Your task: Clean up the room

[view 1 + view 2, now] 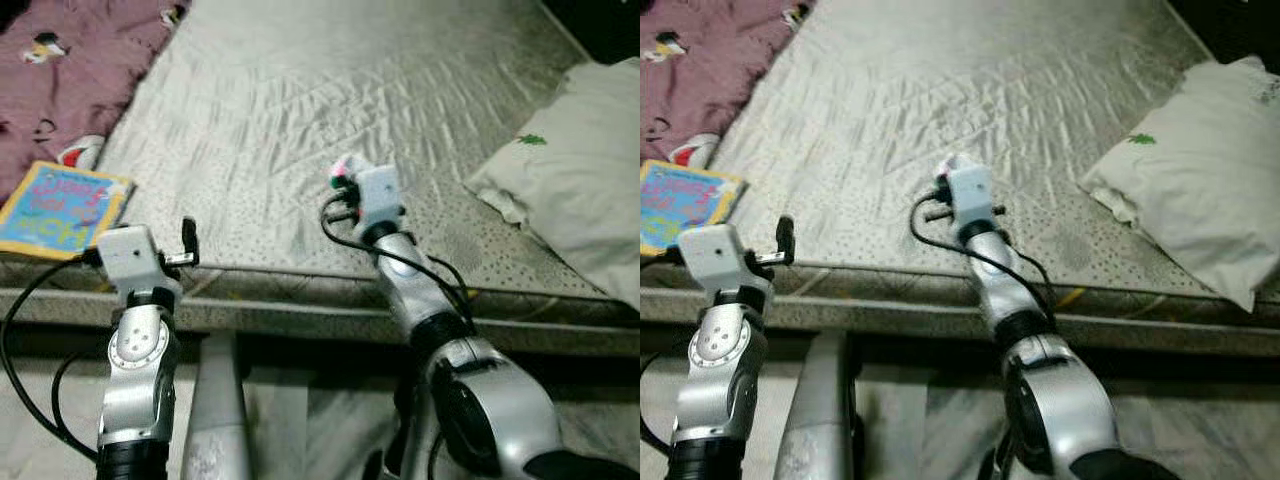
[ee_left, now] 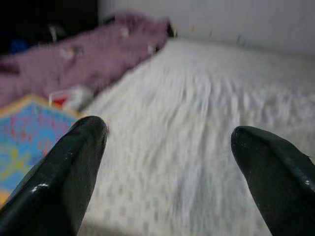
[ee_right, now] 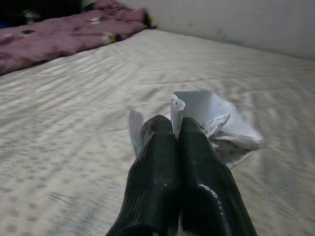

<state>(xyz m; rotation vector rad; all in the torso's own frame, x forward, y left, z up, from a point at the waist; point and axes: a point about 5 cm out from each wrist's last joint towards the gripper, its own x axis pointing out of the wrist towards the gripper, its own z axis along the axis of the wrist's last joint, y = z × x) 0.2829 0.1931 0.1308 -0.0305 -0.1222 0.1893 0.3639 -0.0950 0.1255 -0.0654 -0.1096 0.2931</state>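
Note:
My right gripper (image 3: pixel 170 125) is shut on a crumpled white wrapper (image 3: pixel 212 122) with green and pink print, held just above the pale mattress (image 1: pixel 330 90) near its front edge. From the head, the wrapper (image 1: pixel 342 170) peeks out past the right wrist camera. Over the mattress's front left edge my left gripper (image 2: pixel 170 142) stands open with nothing between its fingers. A colourful children's book (image 1: pixel 62 208) lies just left of it, partly on the mattress edge.
A purple patterned blanket (image 1: pixel 80 60) is bunched at the bed's far left, with a small red and white item (image 1: pixel 82 152) beside it. A white pillow (image 1: pixel 590 160) lies at the right. The bed frame's edge (image 1: pixel 300 315) runs across in front of me.

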